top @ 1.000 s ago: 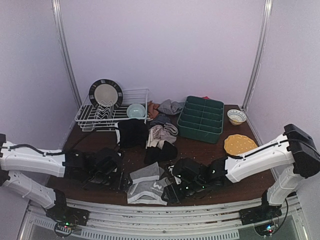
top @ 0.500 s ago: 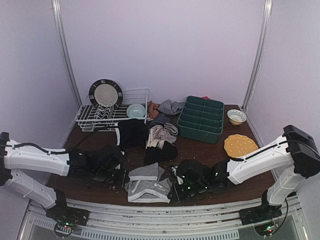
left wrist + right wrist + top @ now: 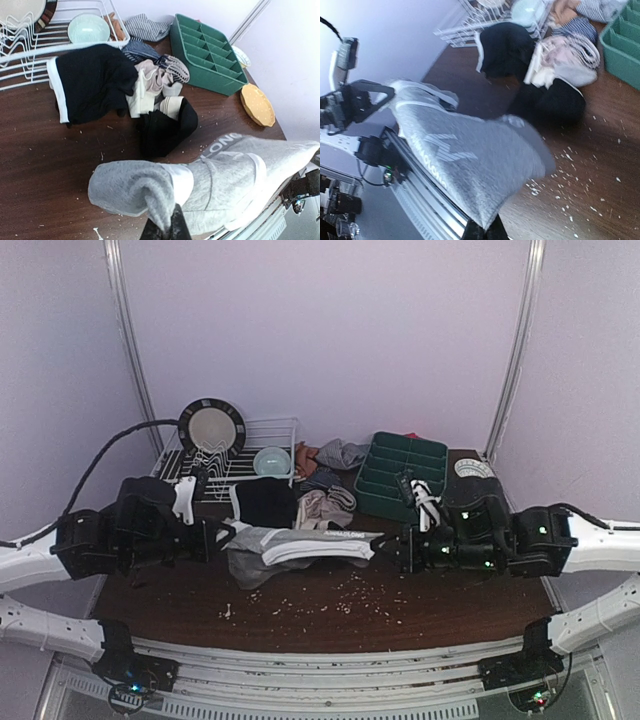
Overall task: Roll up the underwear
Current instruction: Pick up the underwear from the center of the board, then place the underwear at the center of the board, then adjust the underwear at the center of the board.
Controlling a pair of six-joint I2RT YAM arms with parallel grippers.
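Observation:
A light grey pair of underwear [image 3: 300,548] hangs stretched in the air above the brown table [image 3: 180,590], held between both arms. My left gripper [image 3: 236,536] is shut on its left end, and my right gripper [image 3: 386,542] is shut on its right end. In the left wrist view the grey cloth [image 3: 225,175] bunches at my left gripper [image 3: 167,231]. In the right wrist view a corner of the grey cloth [image 3: 465,155] is pinched in my right gripper [image 3: 485,231]. Behind lie a black pair [image 3: 265,502], a beige pair [image 3: 322,508], a second black pair [image 3: 167,127] and a striped pair [image 3: 172,65].
A green divided tray [image 3: 400,475] stands at the back right. A white wire dish rack [image 3: 225,455] at the back left holds a plate [image 3: 211,426] and a pale blue bowl [image 3: 271,461]. A yellow plate [image 3: 257,104] lies right. Crumbs [image 3: 350,590] dot the table.
Both grippers closed on the grey underwear at the front of the table, then rose and moved apart, lifting it off the table and stretching it between them.

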